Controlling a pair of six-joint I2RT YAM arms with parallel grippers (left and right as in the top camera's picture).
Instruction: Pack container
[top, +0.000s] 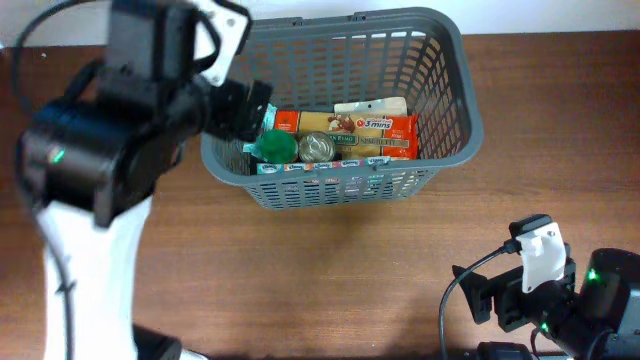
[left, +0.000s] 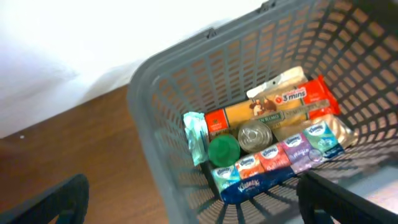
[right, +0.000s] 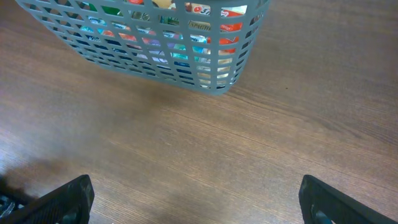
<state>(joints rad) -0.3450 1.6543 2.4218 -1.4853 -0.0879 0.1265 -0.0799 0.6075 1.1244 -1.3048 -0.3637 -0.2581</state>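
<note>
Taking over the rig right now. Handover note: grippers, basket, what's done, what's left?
Left gripper: open, empty, at the container's left end.
Right gripper: open, empty, high over the table, short of the container.
In the container: pasta packet, tin can, green-topped item, tissue packs along the near wall.
Left: no loose groceries show outside it; packing looks finished, probably just park both arms.

container: pasta box, can inside (touching) | left arm: at left rim
</note>
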